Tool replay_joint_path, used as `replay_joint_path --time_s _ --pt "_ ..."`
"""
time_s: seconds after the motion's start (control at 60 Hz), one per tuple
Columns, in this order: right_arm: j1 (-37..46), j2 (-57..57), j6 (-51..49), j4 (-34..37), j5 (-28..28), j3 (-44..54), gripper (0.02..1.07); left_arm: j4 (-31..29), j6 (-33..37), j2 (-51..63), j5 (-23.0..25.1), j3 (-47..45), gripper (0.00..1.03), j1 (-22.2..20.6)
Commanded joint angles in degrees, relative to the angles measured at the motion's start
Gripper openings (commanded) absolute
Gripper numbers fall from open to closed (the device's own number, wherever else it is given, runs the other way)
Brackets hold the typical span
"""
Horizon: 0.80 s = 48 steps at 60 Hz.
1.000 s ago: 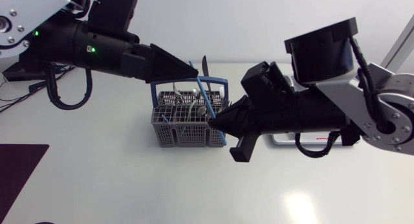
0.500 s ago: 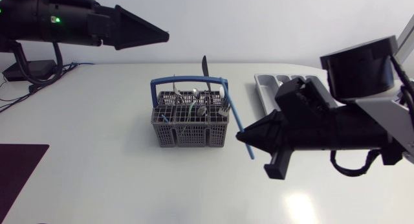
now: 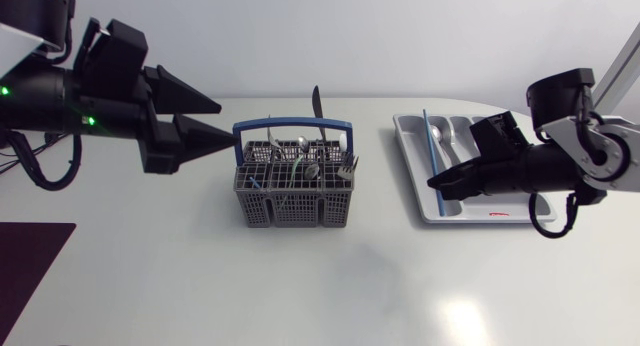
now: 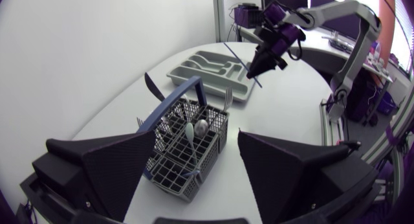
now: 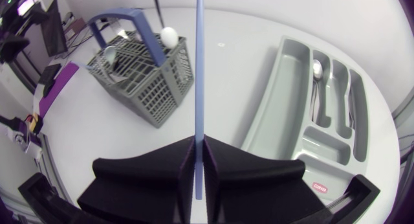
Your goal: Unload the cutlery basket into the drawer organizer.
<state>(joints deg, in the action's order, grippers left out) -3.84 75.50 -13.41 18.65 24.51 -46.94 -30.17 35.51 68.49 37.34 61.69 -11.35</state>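
The grey cutlery basket (image 3: 295,208) with a blue handle stands mid-table, holding forks, spoons and a black knife (image 3: 316,104). My left gripper (image 3: 214,124) hovers open just left of it; in the left wrist view its fingers (image 4: 110,166) frame the basket (image 4: 174,175) with nothing between them. My right gripper (image 3: 436,183) is shut on a thin blue stick (image 3: 430,146) over the grey drawer organizer (image 3: 408,156). In the right wrist view the blue stick (image 5: 199,68) rises from the shut gripper (image 5: 199,141), beside the organizer (image 5: 272,101), which holds a spoon (image 5: 317,68).
A dark mat (image 3: 25,271) lies at the table's front left corner. White tabletop stretches in front of the basket and the organizer. The organizer (image 4: 194,78) lies beyond the basket from the left arm, with the right gripper (image 4: 253,70) above it.
My right arm lifted the blue stick out of the basket and carried it right, over the organizer. The left gripper pulled back left still shut, then opened and returned beside the basket.
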Motion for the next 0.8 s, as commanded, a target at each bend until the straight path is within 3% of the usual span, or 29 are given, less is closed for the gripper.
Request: replay_joint_path --time_s 0.0,0.35,0.733,0.783 --pt "1.6 6.6 2.6 -1.6 -1.2 -4.0 0.08 -0.2 5.8 -1.3 -1.7 -2.9 0.99 -1.2" --pt "2.2 27.5 8.8 -3.0 -9.8 -18.4 0.08 -0.1 16.2 -1.6 -8.7 -9.7 0.99 -3.9" --pt "2.6 41.0 12.0 2.2 -16.6 -29.9 0.1 10.5 16.7 -2.2 -12.7 -17.1 0.99 -5.7" --pt "2.7 41.4 12.0 2.4 -17.2 -30.2 0.17 11.5 16.5 -2.2 -13.5 -17.7 0.99 -6.1"
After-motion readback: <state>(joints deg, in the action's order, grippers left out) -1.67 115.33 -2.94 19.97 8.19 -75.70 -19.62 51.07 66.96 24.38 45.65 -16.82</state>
